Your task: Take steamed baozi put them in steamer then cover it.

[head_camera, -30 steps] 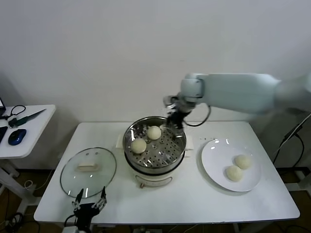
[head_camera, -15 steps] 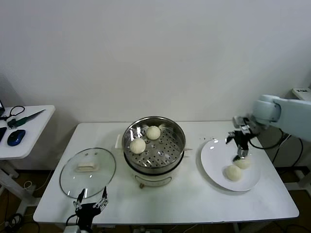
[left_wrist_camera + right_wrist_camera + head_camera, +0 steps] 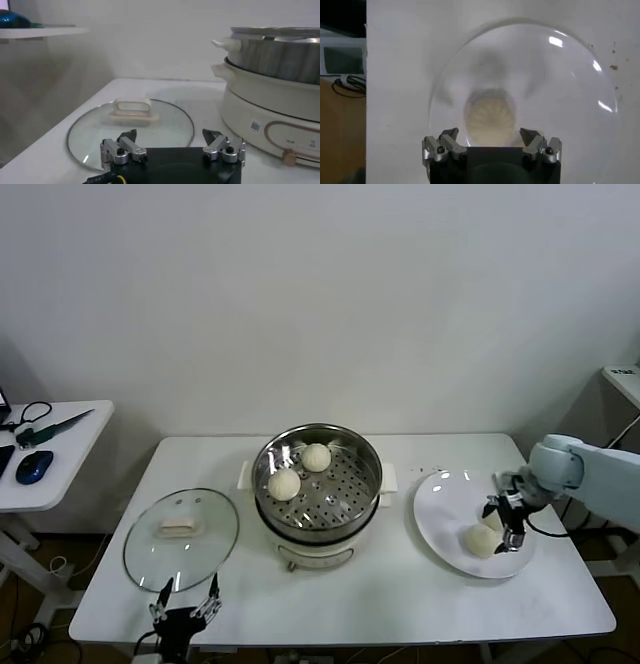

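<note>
The steamer [image 3: 318, 506] stands mid-table, a steel basket on a cream pot base, with two baozi [image 3: 285, 484] [image 3: 317, 457] inside. It also shows in the left wrist view [image 3: 280, 50]. On the white plate [image 3: 445, 519] at the right lie two more baozi: one [image 3: 481, 541] in plain sight, the other [image 3: 491, 521] mostly hidden by my right gripper [image 3: 508, 526]. In the right wrist view that gripper [image 3: 490, 139] is open, its jaws on either side of a baozi [image 3: 490, 117]. My left gripper [image 3: 185, 614] is open and empty at the table's front edge.
The round glass lid [image 3: 181, 534] lies flat left of the steamer, just beyond my left gripper; it also shows in the left wrist view [image 3: 131, 125]. A small side table [image 3: 55, 449] with a mouse and tools stands at the far left.
My right arm has swung from the steamer's far rim over to the plate and come down over the farther baozi. The two baozi in the steamer and the left arm have not moved.
</note>
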Robot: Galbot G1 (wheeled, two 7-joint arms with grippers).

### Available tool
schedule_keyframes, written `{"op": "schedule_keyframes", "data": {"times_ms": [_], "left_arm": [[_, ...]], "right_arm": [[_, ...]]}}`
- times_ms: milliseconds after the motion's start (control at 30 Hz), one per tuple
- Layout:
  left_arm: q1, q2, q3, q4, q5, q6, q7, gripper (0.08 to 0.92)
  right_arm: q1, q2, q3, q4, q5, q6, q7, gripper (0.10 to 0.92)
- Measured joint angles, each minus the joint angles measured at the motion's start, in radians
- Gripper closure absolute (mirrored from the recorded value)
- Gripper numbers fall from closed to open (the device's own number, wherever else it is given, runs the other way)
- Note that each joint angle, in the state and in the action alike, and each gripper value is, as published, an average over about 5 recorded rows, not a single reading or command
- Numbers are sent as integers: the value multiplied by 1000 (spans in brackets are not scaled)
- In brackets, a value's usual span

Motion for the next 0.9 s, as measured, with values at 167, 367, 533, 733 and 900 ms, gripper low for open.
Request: {"op": "schedule_keyframes", "data": {"times_ms": [167,367,533,733,900], "left_arm": [[-1,0,1,0,0,0,0,177],[0,-1,3,0,0,0,0,177],[2,-1,2,-3,0,0,0,177],[4,-2,8,-4,5,-1,-1,177],[4,-6,14,-7,11,-1,0,177]], "right_arm": [[-51,17,41,-17,-18,-9,15,215],[-80,22,66,-18,-30,-14,19,330],[-68,24,61,-15,-33,-8,11,391],[51,49,-8,-6,-10,28,-20,397],[244,107,-113,9,30,114,-63,397]]}}
